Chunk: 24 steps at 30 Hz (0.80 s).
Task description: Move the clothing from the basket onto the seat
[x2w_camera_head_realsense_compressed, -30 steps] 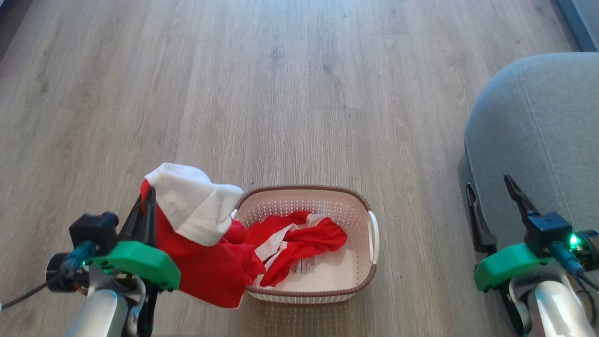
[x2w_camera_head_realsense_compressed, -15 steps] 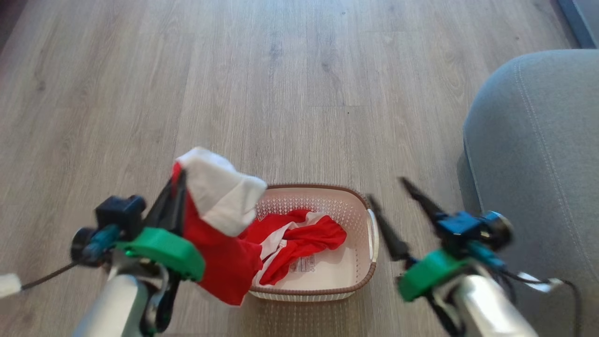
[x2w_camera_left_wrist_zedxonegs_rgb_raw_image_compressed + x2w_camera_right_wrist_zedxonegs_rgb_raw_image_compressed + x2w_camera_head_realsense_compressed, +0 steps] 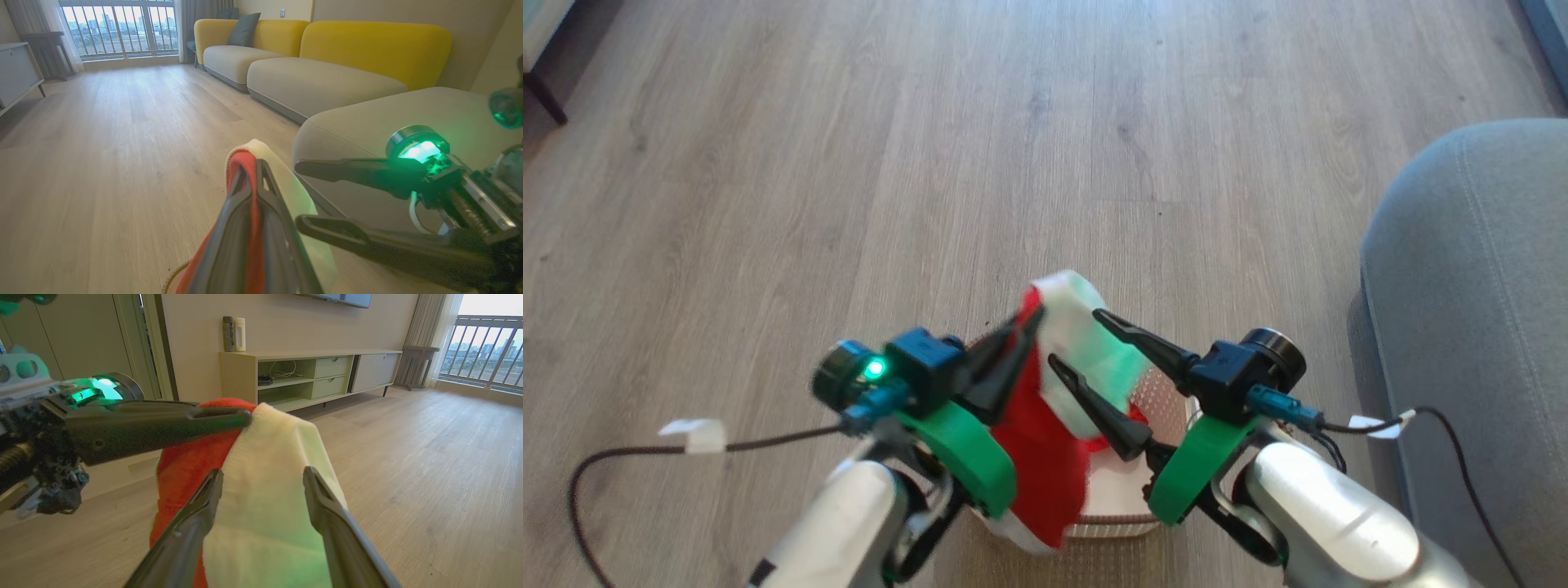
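Red clothing [image 3: 1045,457] hangs pinched in the raised left claw [image 3: 1031,318], right claw [image 3: 1075,336] spread close by.

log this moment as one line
left gripper shut on clothing | right gripper open, straddling its white panel | clothing held above basket | not yet on seat

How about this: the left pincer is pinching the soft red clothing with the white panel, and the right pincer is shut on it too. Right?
Not quite. The right pincer is open, its fingers spread either side of the white panel of the soft red clothing, as the right wrist view shows. The left pincer is shut on it.
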Tool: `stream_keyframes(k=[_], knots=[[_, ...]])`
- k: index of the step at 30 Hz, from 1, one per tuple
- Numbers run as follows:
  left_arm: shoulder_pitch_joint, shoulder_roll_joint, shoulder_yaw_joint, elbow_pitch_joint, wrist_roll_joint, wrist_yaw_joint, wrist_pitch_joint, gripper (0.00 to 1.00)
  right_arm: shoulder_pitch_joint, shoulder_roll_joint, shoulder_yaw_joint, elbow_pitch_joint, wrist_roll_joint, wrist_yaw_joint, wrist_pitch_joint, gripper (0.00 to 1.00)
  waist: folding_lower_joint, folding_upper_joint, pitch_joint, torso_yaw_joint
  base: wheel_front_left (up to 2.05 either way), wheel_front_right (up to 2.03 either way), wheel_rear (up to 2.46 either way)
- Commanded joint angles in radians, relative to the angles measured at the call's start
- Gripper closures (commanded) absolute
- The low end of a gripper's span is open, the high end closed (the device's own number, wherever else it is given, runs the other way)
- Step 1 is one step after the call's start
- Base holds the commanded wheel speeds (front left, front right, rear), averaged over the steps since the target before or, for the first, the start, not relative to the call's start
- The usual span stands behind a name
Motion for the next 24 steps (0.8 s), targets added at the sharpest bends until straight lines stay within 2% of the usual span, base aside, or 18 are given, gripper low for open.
stream_keyframes(k=[1, 5, 11, 12, 13, 15, 16, 22, 23, 24], knots=[[-0.065, -0.004, 0.017, -0.048, 0.003, -0.014, 0.002, 1.00, -0.042, -0.007, 0.015, -0.018, 0.022, 0.000, -0.007, 0.00, 0.0000, -0.0001, -0.007, 0.005, 0.00, 0.00, 0.00], [-0.063, -0.021, -0.027, -0.070, -0.016, -0.039, 0.007, 1.00, -0.057, -0.021, 0.061, 0.015, 0.086, 0.000, -0.007, 0.00, 0.0000, -0.0001, -0.016, 0.005, 0.00, 0.00, 0.00], [-0.076, -0.019, -0.084, -0.095, -0.062, -0.069, 0.000, 1.00, -0.082, -0.041, 0.189, 0.010, 0.246, 0.000, -0.007, 0.00, 0.0000, -0.0001, -0.012, -0.005, 0.00, 0.00, 0.00], [-0.078, -0.017, -0.090, -0.093, -0.072, -0.072, 0.001, 1.00, -0.092, -0.048, 0.207, 0.004, 0.265, 0.000, -0.007, 0.11, 0.0000, -0.0001, -0.009, -0.007, 0.00, 0.00, 0.00], [-0.081, -0.014, -0.094, -0.091, -0.081, -0.073, 0.001, 1.00, -0.101, -0.054, 0.216, -0.003, 0.280, 0.000, -0.007, 0.50, 0.0000, -0.0001, -0.005, -0.010, 0.00, 0.00, 0.00], [-0.087, -0.012, -0.098, -0.085, -0.097, -0.076, -0.002, 1.00, -0.117, -0.065, 0.218, -0.015, 0.296, 0.000, -0.007, 0.77, 0.0000, -0.0001, 0.002, -0.015, 0.00, 0.00, 0.00], [-0.090, -0.010, -0.099, -0.082, -0.102, -0.076, -0.003, 1.00, -0.121, -0.068, 0.209, -0.022, 0.298, 0.000, -0.007, 1.00, 0.0000, -0.0001, 0.005, -0.017, 0.00, 0.00, 0.00], [-0.100, -0.006, -0.091, -0.063, -0.113, -0.073, -0.012, 1.00, -0.122, -0.082, 0.178, -0.050, 0.296, 0.000, -0.007, 1.00, 0.0000, -0.0001, 0.014, -0.026, 0.00, 0.00, 0.00], [-0.100, -0.007, -0.086, -0.059, -0.114, -0.069, -0.018, 0.93, -0.120, -0.084, 0.169, -0.054, 0.293, 0.000, -0.007, 1.00, 0.0000, -0.0001, 0.014, -0.028, 0.00, 0.00, 0.00], [-0.100, -0.006, -0.081, -0.054, -0.115, -0.063, -0.023, 0.78, -0.116, -0.087, 0.161, -0.058, 0.291, 0.000, -0.007, 1.00, 0.0000, -0.0001, 0.013, -0.030, 0.00, 0.00, 0.00]])
